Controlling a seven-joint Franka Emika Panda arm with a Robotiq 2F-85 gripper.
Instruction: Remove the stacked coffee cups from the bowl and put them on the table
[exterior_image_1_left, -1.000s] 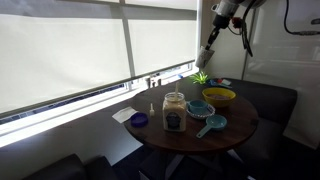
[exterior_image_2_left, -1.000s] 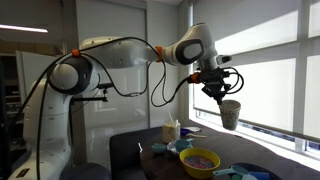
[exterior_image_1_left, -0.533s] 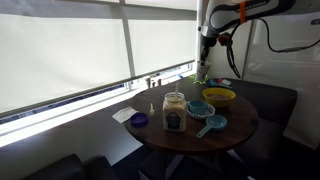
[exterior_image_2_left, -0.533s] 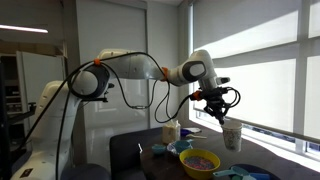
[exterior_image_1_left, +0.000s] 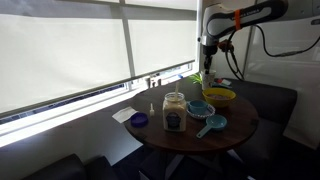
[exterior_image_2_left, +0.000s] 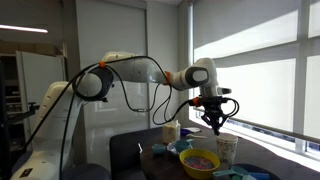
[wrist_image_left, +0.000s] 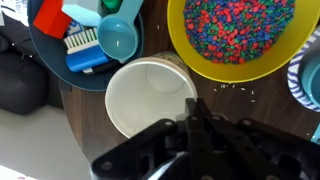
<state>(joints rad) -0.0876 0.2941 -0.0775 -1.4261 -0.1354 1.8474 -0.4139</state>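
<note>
End effector (exterior_image_2_left: 216, 127) lowered since earlier, clenched on stacked coffee cups (exterior_image_2_left: 227, 150) rim, beside bowl (exterior_image_2_left: 188, 165).

Bowl (wrist_image_left: 186, 56): yellow, holding red, green and blue speckled beads. Stacked coffee cups (wrist_image_left: 150, 97) beside the bowl: cream-white. Table (wrist_image_left: 250, 108) under the bowl: dark brown. Hand (wrist_image_left: 193, 112): black. Dish (wrist_image_left: 42, 52) beyond the cups from the bowl: dark blue.

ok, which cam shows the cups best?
Wrist view: the stacked coffee cups sit large, seen from above, beside the bowl. In an exterior view their side profile shows; in an exterior view they are tiny.
</note>
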